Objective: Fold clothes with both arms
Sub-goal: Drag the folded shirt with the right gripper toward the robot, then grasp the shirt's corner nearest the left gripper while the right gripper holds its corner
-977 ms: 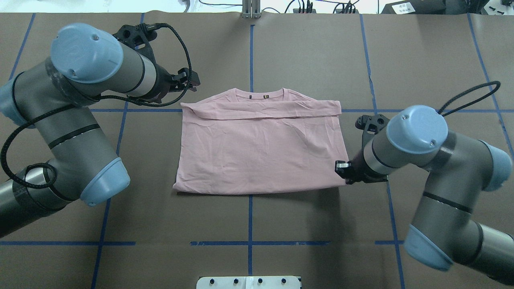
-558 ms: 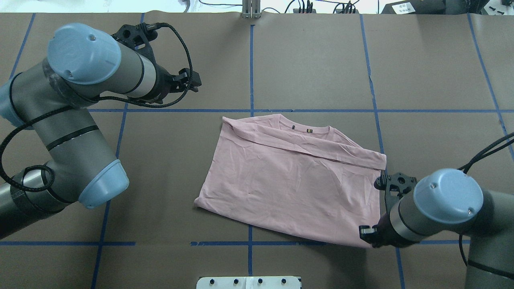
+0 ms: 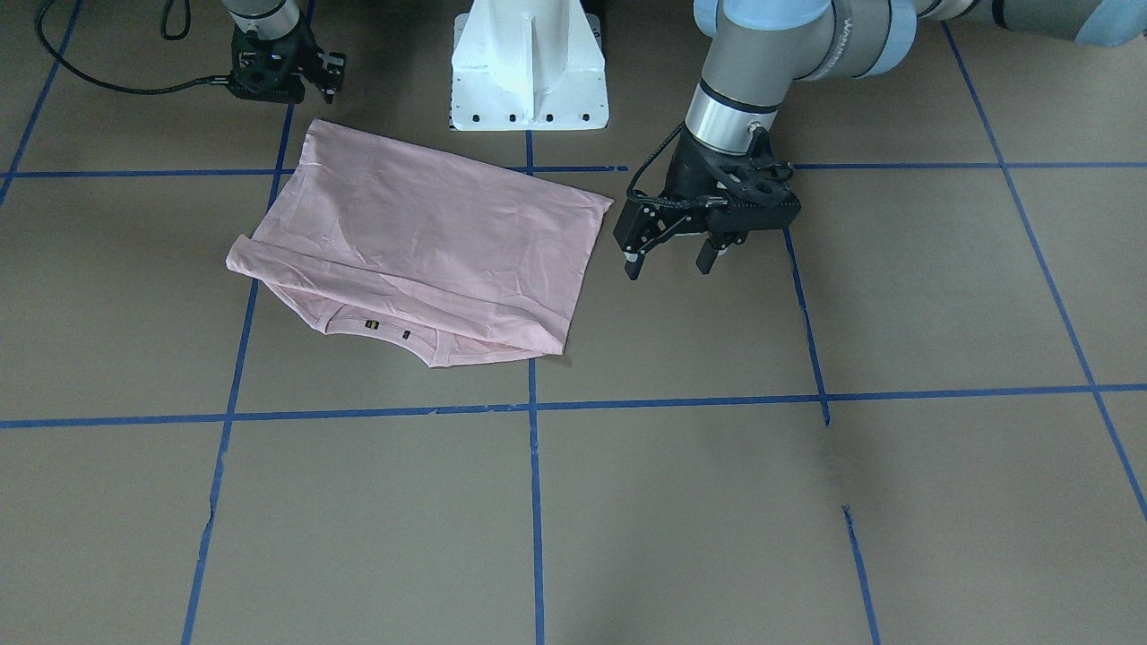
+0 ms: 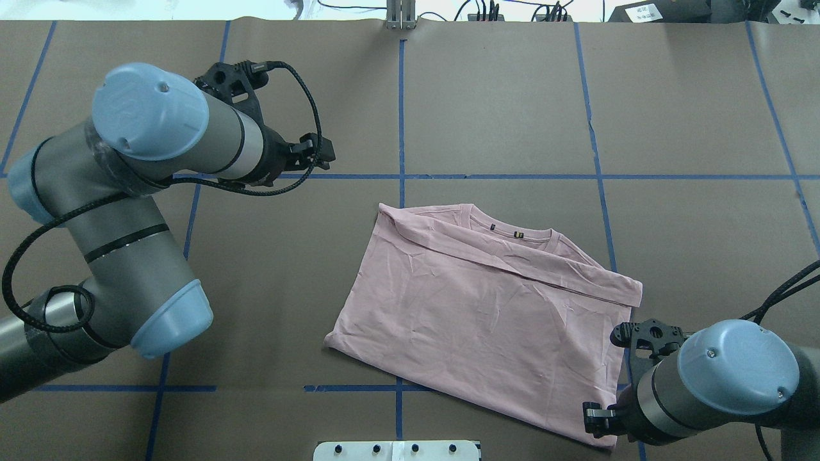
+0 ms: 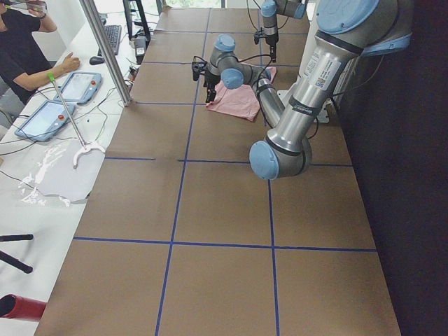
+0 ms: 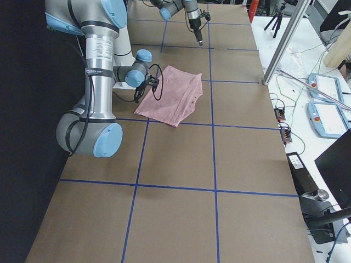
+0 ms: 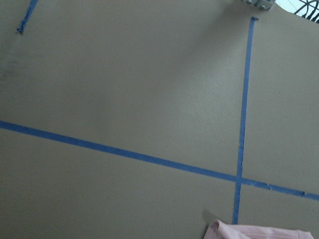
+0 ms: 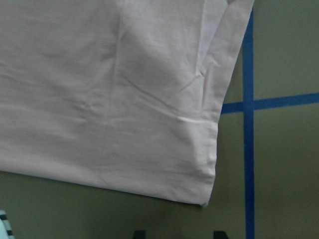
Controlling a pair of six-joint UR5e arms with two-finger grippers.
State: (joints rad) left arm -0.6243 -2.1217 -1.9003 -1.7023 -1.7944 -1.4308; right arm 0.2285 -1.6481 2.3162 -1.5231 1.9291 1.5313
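Note:
The pale pink T-shirt (image 4: 487, 314) lies flat and skewed on the brown table, plain side up, with its top strip folded over and its collar (image 4: 512, 234) at the far edge. My right gripper (image 4: 602, 422) is at the shirt's near right corner. In the right wrist view that corner (image 8: 204, 196) lies on the table just ahead of two fingertips standing apart, so the gripper is open. My left gripper (image 3: 668, 260) hangs open over bare table, clear of the shirt's left edge (image 3: 591, 260). A bit of the shirt (image 7: 259, 231) shows at the bottom of the left wrist view.
The white pedestal base (image 3: 529, 72) stands at the robot's side, close to the shirt. Blue tape lines (image 4: 400, 128) grid the table. A person (image 5: 21, 42) sits at a side table with tablets, beyond a metal post (image 5: 105, 49).
The shirt slid toward the robot and to the right with my right gripper at its corner, turning clockwise. My left arm shifted slightly right and nearer.

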